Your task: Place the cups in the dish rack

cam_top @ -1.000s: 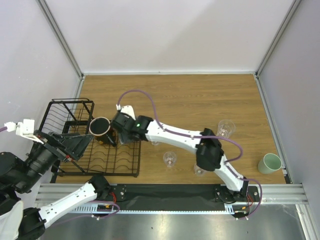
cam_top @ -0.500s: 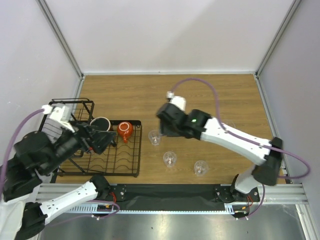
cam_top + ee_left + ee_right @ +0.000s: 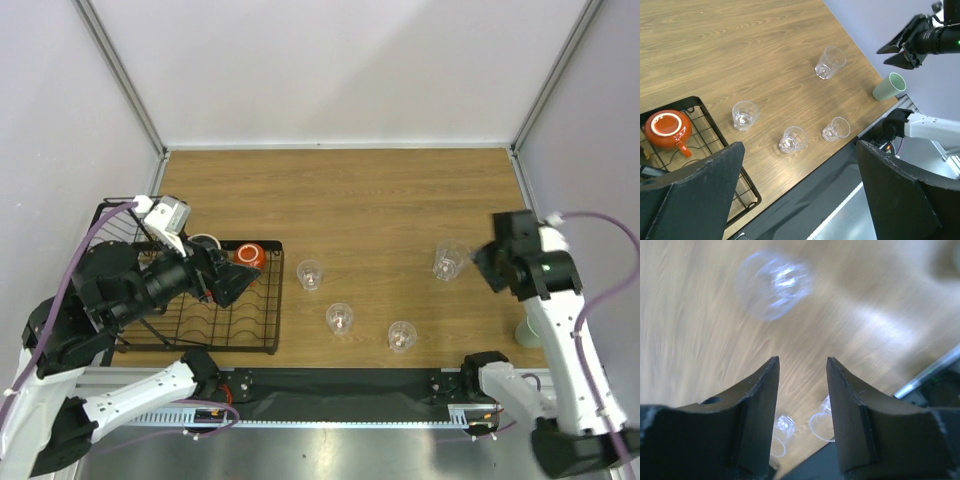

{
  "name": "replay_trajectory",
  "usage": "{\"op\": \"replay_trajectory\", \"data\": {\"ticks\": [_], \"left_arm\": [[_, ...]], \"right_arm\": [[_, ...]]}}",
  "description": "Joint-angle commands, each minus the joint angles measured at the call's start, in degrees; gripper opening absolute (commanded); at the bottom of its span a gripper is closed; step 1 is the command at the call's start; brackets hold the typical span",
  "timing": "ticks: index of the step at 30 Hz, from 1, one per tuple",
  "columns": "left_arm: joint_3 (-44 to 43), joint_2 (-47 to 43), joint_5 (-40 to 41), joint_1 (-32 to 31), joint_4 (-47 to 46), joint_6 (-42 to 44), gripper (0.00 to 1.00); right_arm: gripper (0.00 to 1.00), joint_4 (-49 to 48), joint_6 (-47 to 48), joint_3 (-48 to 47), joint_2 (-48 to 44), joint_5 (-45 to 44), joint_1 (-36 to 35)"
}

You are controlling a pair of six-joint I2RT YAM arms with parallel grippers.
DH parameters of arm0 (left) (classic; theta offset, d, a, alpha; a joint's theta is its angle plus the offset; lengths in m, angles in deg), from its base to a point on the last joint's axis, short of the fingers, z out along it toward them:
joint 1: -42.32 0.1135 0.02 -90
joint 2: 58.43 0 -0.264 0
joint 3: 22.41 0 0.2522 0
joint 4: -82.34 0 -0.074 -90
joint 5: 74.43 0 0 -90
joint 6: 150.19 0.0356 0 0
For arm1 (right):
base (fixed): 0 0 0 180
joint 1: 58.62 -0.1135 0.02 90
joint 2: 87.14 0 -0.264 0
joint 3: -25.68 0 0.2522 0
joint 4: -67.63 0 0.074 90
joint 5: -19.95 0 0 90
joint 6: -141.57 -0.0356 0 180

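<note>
Although the dish rack (image 3: 250, 335) fills the tabletop's near-left corner, the left gripper (image 3: 232, 283) has its jaws wide and the right gripper (image 3: 802, 362) half-wide, both empty. Clear tumblers (image 3: 340, 318) mid-tabletop could tip if a closing jaw clips one; the orange-red cup (image 3: 250, 255) sits racked.

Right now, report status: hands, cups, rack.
Left hand open, empty, over rack. Right hand open, empty, near right tumbler. Orange cup racked; four tumblers, mint cup on table. Nothing blocking.
</note>
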Motion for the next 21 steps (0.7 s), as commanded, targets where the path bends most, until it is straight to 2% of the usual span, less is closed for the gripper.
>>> {"op": "replay_trajectory", "data": {"ticks": [1,5,10,15,21], "left_arm": [[0.2,1.4,-3.4,0.3,-3.3,2.1,1.0],[-0.7,2.6,-5.6,0.3,-3.9,2.6,1.0],[-0.3,3.2,-7.3,0.3,-4.5,2.9,1.0],[-1.1,3.3,-7.4,0.3,-4.0,3.9,1.0],[-1.4,3.7,-7.5,0.3,-3.4,4.3,1.0]], "right_arm": [[0.47,0.1,8.0,4.5,-0.6,10.1,17.9],[0.5,2.0,13.8,4.8,2.5,11.0,29.1],[0.55,3.5,17.1,1.6,6.9,1.5,35.5],[0.53,0.1,22.5,2.1,10.3,3.2,43.5],[0.52,-3.1,24.2,4.9,11.2,3.2,47.5]]}}
